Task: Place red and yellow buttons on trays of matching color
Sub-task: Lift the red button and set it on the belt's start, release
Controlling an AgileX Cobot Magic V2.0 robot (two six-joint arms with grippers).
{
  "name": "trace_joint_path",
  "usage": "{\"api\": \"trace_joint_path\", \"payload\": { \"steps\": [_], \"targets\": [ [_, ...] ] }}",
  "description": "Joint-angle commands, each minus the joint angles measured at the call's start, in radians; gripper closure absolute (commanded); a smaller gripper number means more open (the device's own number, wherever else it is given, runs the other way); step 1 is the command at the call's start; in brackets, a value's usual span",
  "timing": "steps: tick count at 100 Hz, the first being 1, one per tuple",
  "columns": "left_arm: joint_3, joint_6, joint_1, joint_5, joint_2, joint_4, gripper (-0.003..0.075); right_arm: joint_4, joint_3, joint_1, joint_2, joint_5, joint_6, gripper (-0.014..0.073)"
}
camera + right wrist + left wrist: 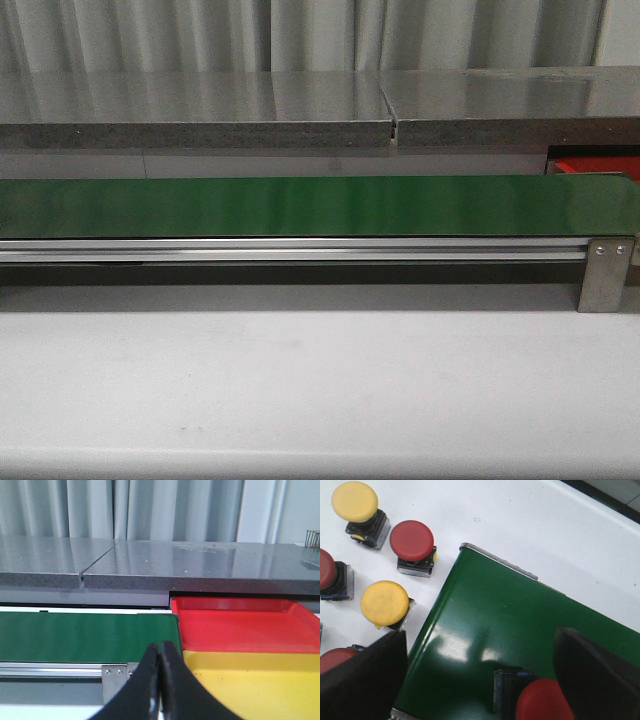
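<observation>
In the left wrist view a red button on a black base stands on the green belt, close to one finger, which covers part of it. My left gripper is open, its fingers wide apart over the belt's end. Loose yellow buttons and red buttons stand on the white table beside the belt. In the right wrist view my right gripper is shut on nothing, in front of the red tray and the yellow tray. Both trays are empty.
The front view shows the long green belt on its aluminium rail, a sliver of the red tray at its right end, a grey ledge behind, and no gripper. A metal bracket sits at the belt's end.
</observation>
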Motion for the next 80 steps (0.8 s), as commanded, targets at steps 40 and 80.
{"api": "trace_joint_path", "payload": {
  "steps": [40,80],
  "targets": [
    [-0.066,-0.014,0.118,0.014,0.013,-0.005,0.0175,-0.012,-0.023,-0.004,-0.02,-0.075,-0.003,0.0668],
    [-0.243,-0.014,0.118,0.13,0.19,0.018,0.0175,-0.012,-0.023,-0.004,-0.02,-0.075,-0.003,0.0668]
  ]
}}
